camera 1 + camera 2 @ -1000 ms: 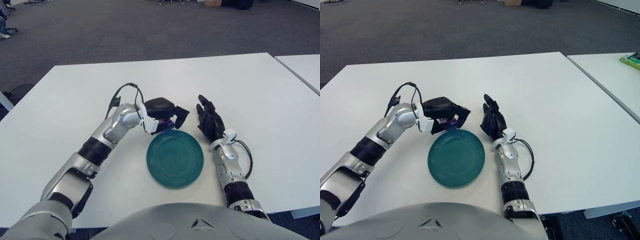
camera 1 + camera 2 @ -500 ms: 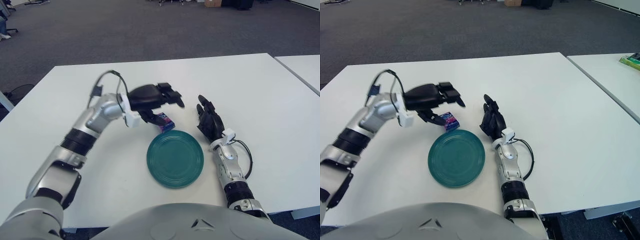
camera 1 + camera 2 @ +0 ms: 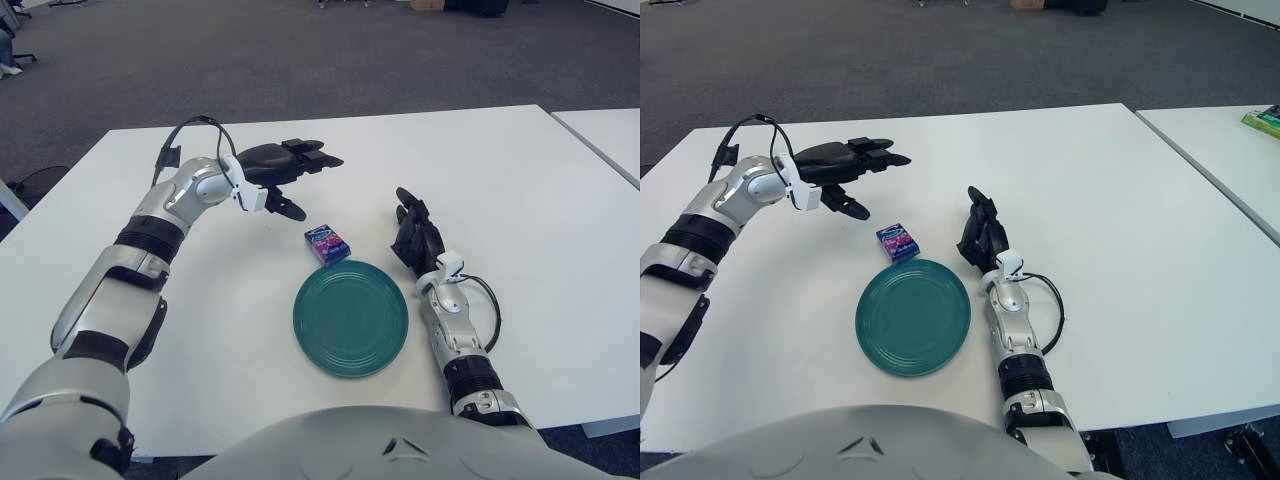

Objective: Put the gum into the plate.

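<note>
Looks like an open-plan office or a lab hall. Wide stretch of dark grey carpet [image 3: 400, 60] running far back, with chair bases [image 3: 340, 3] and a cardboard box [image 3: 426, 5] along the far edge. Plain white surface [image 3: 520, 180] up front, a second white surface [image 3: 1230, 150] just beside it on the right, with a narrow gap between, and a green packet [image 3: 1262, 120] lying on it.
</note>
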